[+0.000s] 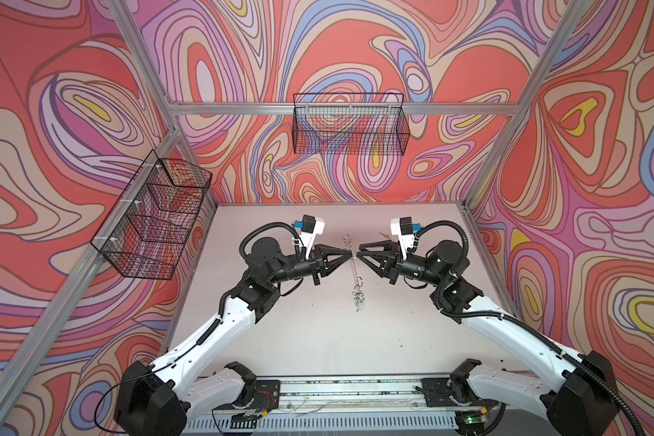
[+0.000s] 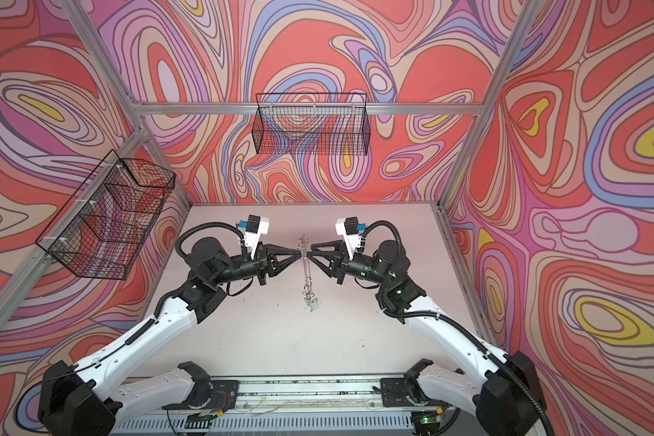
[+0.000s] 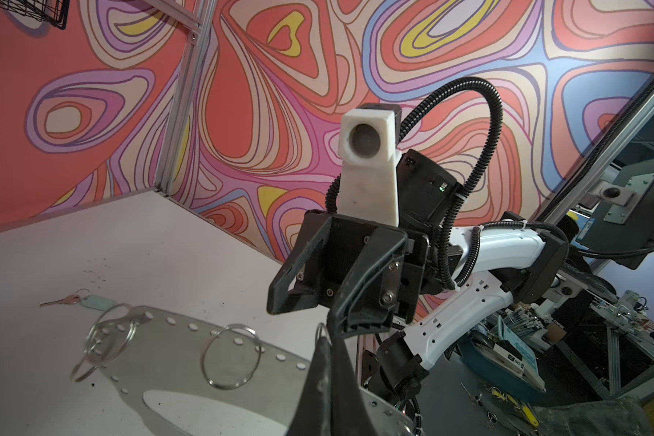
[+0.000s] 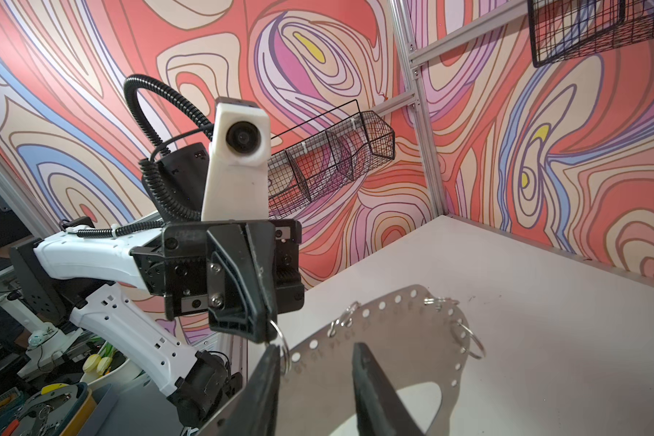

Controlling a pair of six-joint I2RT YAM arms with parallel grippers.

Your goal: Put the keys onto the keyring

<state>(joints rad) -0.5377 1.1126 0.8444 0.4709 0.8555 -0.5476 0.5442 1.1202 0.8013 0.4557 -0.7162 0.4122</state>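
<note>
Top views: we see the keyring edge-on at mid-frame, between the left gripper and right gripper. A tagged key dangles off its lower end, so we reckon that one's done.
Left wrist: the left gripper is clamped on the keyring rim, bottom centre. A loose key lies on the table at mid-left, not yet hooked on.
Right wrist: the right gripper's jaws are apart at the rim, gripping nothing we can see.

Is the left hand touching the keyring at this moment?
Touching. The right wrist view shows the left hand shut on a wire loop at the rim of the keyring.
</note>
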